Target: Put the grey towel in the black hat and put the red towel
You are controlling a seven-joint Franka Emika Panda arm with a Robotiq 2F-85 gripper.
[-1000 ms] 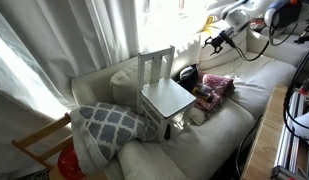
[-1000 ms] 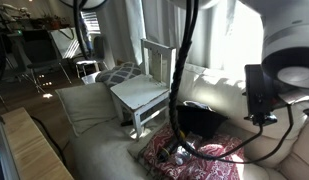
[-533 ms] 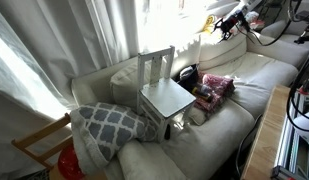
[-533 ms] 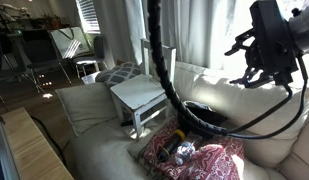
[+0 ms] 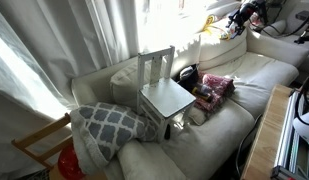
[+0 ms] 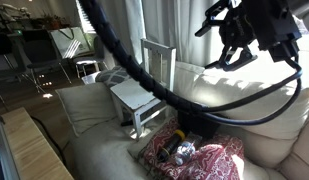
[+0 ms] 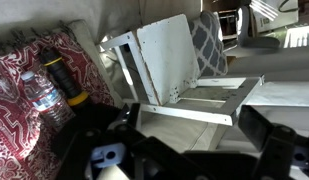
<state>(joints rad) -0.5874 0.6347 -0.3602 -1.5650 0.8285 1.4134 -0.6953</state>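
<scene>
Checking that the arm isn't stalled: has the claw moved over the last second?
Yes. In an exterior view the claw has risen from about the height of the white chair to well above its backrest.

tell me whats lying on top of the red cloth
A bottle and a black-and-yellow tool lie on the red cloth. Whatever the cloth covers cannot be seen.

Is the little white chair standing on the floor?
No, the white chair stands up on the sofa cushions.
</scene>
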